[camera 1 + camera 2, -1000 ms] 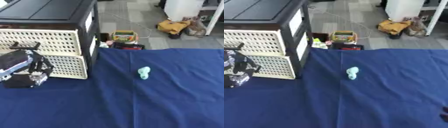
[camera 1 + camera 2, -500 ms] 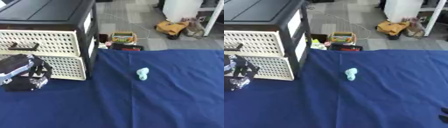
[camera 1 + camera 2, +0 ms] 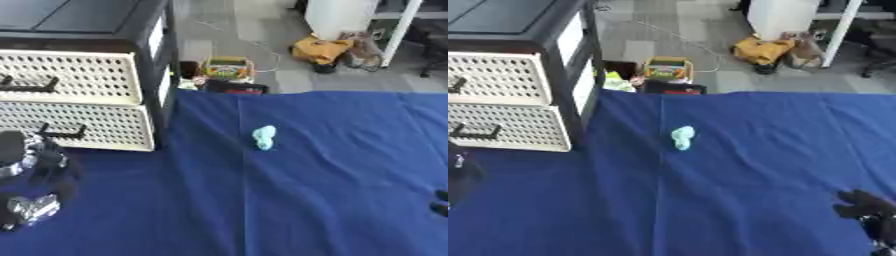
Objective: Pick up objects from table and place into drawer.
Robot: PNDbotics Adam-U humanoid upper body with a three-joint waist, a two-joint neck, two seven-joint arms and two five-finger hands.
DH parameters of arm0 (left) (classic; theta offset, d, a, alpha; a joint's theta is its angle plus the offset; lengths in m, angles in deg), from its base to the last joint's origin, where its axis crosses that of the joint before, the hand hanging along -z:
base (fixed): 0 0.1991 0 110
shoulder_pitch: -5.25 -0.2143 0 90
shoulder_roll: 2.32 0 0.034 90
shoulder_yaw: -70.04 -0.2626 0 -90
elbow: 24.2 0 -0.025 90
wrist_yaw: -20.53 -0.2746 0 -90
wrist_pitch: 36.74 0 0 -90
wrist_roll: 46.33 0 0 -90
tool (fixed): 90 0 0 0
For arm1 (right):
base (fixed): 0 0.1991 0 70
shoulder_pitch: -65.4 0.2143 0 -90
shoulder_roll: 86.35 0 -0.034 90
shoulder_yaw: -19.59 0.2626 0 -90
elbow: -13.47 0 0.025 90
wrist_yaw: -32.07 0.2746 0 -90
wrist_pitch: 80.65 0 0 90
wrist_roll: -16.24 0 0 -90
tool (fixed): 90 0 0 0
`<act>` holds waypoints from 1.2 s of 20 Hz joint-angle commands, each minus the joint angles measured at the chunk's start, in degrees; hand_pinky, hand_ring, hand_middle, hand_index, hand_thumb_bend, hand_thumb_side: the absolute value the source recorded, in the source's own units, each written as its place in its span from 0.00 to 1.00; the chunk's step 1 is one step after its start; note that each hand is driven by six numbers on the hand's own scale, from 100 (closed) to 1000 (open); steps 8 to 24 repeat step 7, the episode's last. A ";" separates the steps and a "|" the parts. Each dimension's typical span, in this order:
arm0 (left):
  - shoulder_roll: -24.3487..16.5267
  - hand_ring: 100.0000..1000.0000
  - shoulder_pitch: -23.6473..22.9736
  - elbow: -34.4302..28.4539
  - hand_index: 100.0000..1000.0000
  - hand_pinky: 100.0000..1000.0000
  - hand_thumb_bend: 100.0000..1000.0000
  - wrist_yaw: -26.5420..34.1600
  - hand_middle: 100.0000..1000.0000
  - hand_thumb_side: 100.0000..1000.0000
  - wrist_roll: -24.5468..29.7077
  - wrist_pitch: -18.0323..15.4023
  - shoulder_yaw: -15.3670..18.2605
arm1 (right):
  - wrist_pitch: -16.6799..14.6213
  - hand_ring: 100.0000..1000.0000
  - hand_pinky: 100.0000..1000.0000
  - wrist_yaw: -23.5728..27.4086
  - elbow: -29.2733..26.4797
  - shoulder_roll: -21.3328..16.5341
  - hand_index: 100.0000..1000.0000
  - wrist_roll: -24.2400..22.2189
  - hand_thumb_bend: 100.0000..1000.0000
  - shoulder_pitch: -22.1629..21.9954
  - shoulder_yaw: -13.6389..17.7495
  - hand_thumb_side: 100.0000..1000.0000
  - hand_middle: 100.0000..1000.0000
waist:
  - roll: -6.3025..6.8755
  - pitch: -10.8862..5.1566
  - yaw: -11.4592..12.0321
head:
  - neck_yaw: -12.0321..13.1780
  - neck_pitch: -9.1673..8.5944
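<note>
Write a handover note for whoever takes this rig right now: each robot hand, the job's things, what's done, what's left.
Left robot hand: low at the table's left, just below the lower drawer's handle, holding nothing; whether its fingers are curled is unclear.
Right robot hand: at the lower right edge, idle, only partly in view.
Light green object: lying on the blue cloth, mid-table, untouched.
Both drawers of the cabinet look closed.
Done: nothing placed.
Left: open a drawer, pick up the object, put it in.

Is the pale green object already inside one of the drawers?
No: the pale green object lies on the blue tablecloth, apart from the drawer unit.
</note>
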 commanded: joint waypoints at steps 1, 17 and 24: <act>1.34 0.30 -0.80 -4.58 0.69 0.74 0.00 7.98 0.37 1.00 3.34 2.02 2.34 | -0.31 0.74 0.65 2.09 -0.61 -2.40 0.75 -0.31 0.00 -0.40 0.71 0.92 0.46 | 0.00 -2.33 0.22 | -0.44 1.02; 10.83 0.38 -2.08 -4.98 0.82 0.82 0.00 27.84 0.46 0.93 -7.89 1.21 4.37 | -1.67 0.74 0.65 5.90 -0.61 -6.65 0.75 -1.07 0.00 -1.14 1.12 0.95 0.47 | -0.03 -5.08 0.53 | -0.77 3.85; 10.83 0.38 -2.08 -4.98 0.82 0.82 0.00 27.84 0.46 0.93 -7.89 1.21 4.37 | -1.67 0.74 0.65 5.90 -0.61 -6.65 0.75 -1.07 0.00 -1.14 1.12 0.95 0.47 | -0.03 -5.08 0.53 | -0.77 3.85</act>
